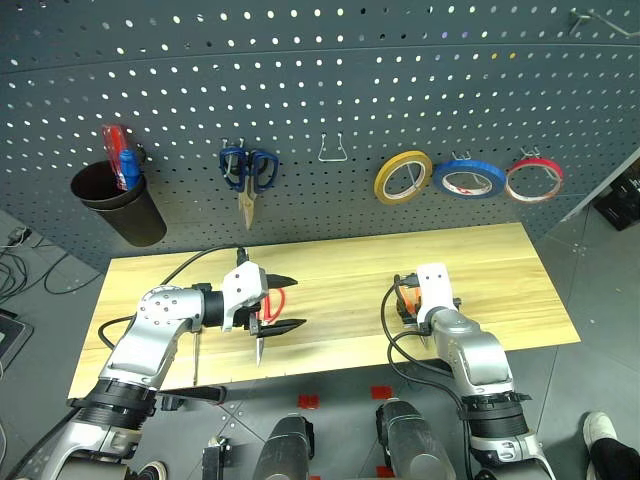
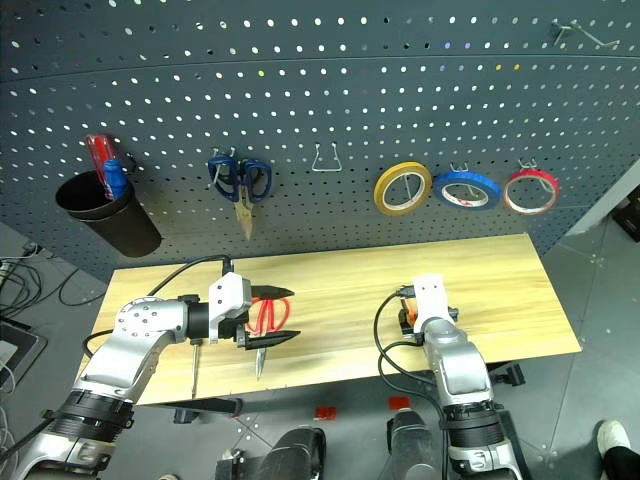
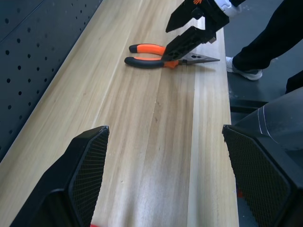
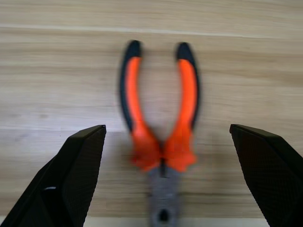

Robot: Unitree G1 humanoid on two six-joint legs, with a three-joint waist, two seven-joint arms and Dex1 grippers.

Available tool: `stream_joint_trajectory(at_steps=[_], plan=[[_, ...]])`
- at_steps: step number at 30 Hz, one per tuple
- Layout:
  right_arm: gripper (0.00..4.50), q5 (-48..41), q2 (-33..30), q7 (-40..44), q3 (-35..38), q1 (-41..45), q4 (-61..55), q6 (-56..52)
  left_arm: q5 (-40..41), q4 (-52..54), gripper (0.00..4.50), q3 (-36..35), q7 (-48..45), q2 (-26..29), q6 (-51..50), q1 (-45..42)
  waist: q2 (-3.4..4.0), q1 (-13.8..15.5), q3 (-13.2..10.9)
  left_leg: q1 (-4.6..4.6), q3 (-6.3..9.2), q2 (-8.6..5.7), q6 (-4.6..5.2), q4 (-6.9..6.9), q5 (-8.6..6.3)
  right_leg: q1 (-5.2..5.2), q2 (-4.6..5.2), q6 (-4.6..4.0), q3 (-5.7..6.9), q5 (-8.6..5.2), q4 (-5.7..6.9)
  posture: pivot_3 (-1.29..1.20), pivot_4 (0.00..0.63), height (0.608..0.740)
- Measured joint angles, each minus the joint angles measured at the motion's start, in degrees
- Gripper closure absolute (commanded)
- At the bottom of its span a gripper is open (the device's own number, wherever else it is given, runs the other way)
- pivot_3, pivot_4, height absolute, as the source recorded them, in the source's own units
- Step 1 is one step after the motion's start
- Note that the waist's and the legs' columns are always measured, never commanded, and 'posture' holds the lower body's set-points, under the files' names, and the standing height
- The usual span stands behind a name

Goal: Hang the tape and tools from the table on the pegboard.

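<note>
— Where are the pliers [image 4: 161, 142]?
— Flat on the table [image 4: 57, 71], lying between the right fingers [image 4: 71, 179], which stand wide apart and touch nothing.
— And the left fingers [image 1: 285, 325]?
— Spread too, empty, just above the red-handled scissors [image 2: 266, 316]; the blue tape [image 1: 469, 178] hangs on the pegboard [image 1: 320, 60].

The right claw [image 1: 412, 300] hides most of the pliers [image 1: 404, 297].
</note>
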State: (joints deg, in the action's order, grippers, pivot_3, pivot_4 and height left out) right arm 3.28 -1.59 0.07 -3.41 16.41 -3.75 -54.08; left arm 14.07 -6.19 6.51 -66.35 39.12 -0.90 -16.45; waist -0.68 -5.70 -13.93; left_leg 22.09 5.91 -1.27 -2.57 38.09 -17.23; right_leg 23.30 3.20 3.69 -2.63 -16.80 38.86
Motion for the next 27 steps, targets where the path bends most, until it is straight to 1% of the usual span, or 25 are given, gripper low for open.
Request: stream_joint_trajectory(at_steps=[7, 12, 17, 20, 24, 25, 27], plan=[[0.02, -1.01, 0.18, 1.27, 1.18, 1.13, 6.9, 2.28, -0.16, 0.1, 0.46, 0.01, 0.76, -0.46, 0.02, 0.01, 0.0, -0.4, 0.0, 0.0, -0.04, 0.01, 0.0, 0.01, 0.0, 0.01, 0.02, 0.0, -0.01, 0.0, 0.01, -0.08, 0.234, 0.74], [0.02, -1.73, -2.29, 2.46, 2.52, 5.06, 12.56, 4.06, -0.28, 0.1, 0.46, 0.02, 0.96, -0.7, 0.09, 0.01, 0.0, -0.41, 0.0, 0.0, -0.07, 0.0, 0.0, 0.02, 0.0, 0.01, 0.03, 0.0, -0.02, 0.0, 0.03, -0.08, 0.229, 0.74], [0.02, -2.43, -3.07, 3.59, 3.46, 6.21, 14.74, 4.74, -0.32, 0.1, 0.46, 0.02, 1.65, -1.2, 0.14, 0.03, -0.02, -0.56, 0.02, -0.01, -0.1, 0.02, 0.0, 0.03, 0.0, 0.01, 0.02, 0.0, -0.02, 0.0, 0.04, -0.08, 0.226, 0.74], [0.63, -2.48, -3.21, 3.9, 3.68, 6.61, 15.22, 4.32, -0.33, 0.1, 0.46, 0.02, 1.89, -1.23, 0.24, 0.13, -0.03, -0.56, 0.04, -0.03, -0.1, 0.02, 0.0, 0.04, 0.0, -0.01, 0.03, 0.0, -0.03, 0.0, 0.05, -0.09, 0.225, 0.74], [1.96, -2.53, -3.3, 4.61, 3.9, 7.21, 15.83, 4.06, -0.33, 0.09, 0.46, 0.01, 2.04, -1.4, 0.36, 0.66, -0.05, -0.58, 0.05, -0.03, -0.11, 0.02, 0.0, 0.04, 0.0, -0.01, 0.03, 0.0, -0.03, 0.0, 0.05, -0.09, 0.222, 0.74], [2.2, -2.47, -3.3, 4.77, 3.78, 7.5, 16.3, 4.29, -0.31, 0.09, 0.46, -0.01, 2.1, -1.53, 0.36, 0.86, -0.07, -0.61, 0.07, -0.04, -0.11, 0.02, 0.0, 0.04, 0.0, -0.01, 0.02, 0.0, -0.03, 0.0, 0.05, -0.09, 0.221, 0.74], [2.24, -2.3, -3.29, 4.95, 3.11, 7.97, 17.11, 5.25, -0.26, 0.1, 0.46, -0.15, 2.45, -1.85, 0.36, 1.4, -0.11, -0.71, 0.09, -0.05, -0.11, 0.02, 0.0, 0.04, 0.0, -0.01, 0.02, 0.0, -0.03, 0.0, 0.06, -0.09, 0.221, 0.74]])
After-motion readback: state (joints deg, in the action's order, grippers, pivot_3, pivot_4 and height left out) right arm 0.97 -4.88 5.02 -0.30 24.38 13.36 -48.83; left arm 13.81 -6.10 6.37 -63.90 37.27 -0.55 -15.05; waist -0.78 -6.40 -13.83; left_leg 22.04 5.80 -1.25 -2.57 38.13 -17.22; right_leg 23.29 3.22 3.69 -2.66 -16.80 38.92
